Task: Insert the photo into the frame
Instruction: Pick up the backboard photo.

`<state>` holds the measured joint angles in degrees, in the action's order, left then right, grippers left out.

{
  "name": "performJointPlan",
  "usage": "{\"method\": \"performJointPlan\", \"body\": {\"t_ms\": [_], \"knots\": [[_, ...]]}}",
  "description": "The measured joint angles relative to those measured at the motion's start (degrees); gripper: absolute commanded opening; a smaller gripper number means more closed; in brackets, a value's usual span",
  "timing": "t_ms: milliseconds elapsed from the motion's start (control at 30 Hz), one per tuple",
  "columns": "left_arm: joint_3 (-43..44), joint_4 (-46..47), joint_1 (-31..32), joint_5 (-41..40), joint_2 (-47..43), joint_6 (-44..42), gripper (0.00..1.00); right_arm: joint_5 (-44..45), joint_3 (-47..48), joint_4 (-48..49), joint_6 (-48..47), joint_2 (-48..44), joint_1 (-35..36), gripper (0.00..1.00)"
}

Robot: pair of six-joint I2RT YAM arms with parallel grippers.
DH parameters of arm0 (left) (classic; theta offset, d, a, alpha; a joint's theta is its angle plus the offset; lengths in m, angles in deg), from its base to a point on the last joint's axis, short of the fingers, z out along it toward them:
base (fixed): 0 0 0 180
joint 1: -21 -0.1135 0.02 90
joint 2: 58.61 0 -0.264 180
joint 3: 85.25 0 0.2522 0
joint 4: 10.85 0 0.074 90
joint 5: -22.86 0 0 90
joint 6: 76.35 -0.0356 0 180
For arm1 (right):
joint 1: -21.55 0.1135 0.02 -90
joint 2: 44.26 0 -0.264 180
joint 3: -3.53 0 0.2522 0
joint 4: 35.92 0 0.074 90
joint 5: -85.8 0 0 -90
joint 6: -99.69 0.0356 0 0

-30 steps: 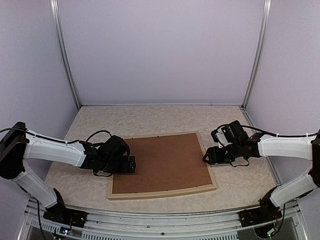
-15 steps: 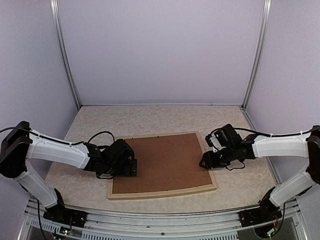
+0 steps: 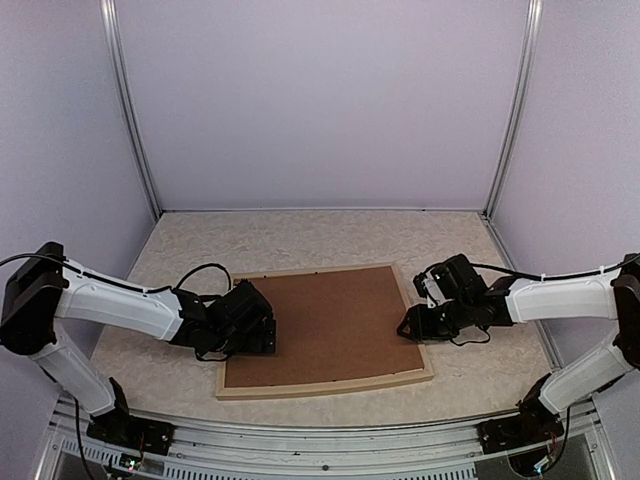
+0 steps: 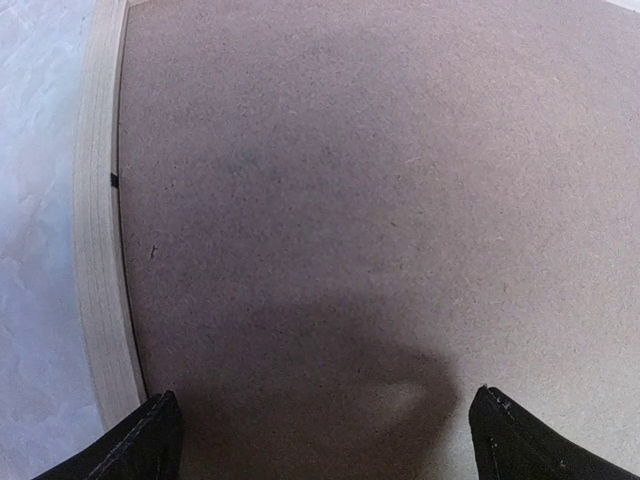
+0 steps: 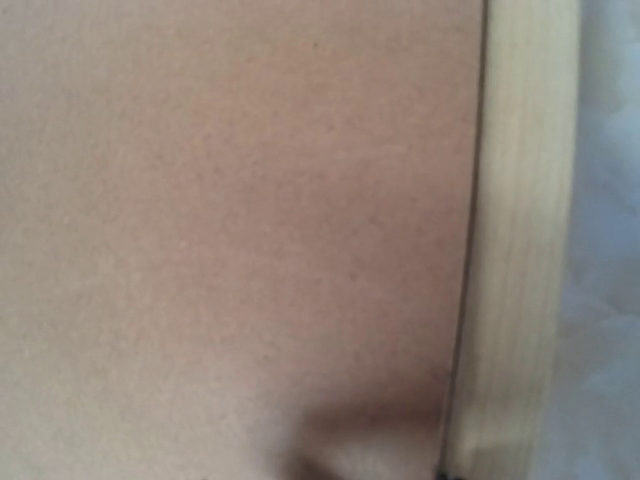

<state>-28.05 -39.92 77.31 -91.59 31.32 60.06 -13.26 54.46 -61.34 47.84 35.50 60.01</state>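
The pale wooden frame point(image 3: 320, 385) lies flat on the table with a brown backing board point(image 3: 335, 325) sitting inside it. The photo is hidden. My left gripper point(image 3: 262, 336) is low over the board's left edge. In the left wrist view it point(image 4: 325, 445) is open, its black fingertips point(image 4: 150, 440) wide apart over the board point(image 4: 350, 180), beside the frame's rail point(image 4: 100, 250). My right gripper point(image 3: 410, 325) is low at the frame's right rail. The right wrist view is blurred and shows only board point(image 5: 230, 200) and rail point(image 5: 520, 250), no fingers.
The table point(image 3: 300, 240) is mottled beige, closed in by pale walls and two metal posts point(image 3: 130, 110) at the back corners. The frame takes up the middle front of the table.
My left gripper is still over the board's left edge. My right gripper has moved slightly left and down at the frame's right rail. The frame and board have not moved.
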Motion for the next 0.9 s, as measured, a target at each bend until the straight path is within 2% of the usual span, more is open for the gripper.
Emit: {"method": "performJointPlan", "body": {"t_ms": [433, 533, 767, 900], "knots": [[0.0, -2.0, 0.6, 2.2, -4.0, 1.8, 0.99, -1.0, -0.7, 1.7, 2.1, -0.3, -0.2, 0.45], [-0.2, -3.5, -1.4, 2.2, -5.9, 1.7, 0.99, -1.4, -0.7, 1.8, 2.2, -0.2, -0.2, 0.45], [-4.8, -4.0, -11.0, 3.7, -8.2, 0.0, 0.99, -1.6, -0.7, 2.0, 2.3, -0.2, -0.2, 0.45], [-6.5, -3.7, -12.3, 5.8, -8.2, -0.9, 0.99, -2.1, -0.7, 2.3, 2.4, 0.0, -0.2, 0.45]]}}
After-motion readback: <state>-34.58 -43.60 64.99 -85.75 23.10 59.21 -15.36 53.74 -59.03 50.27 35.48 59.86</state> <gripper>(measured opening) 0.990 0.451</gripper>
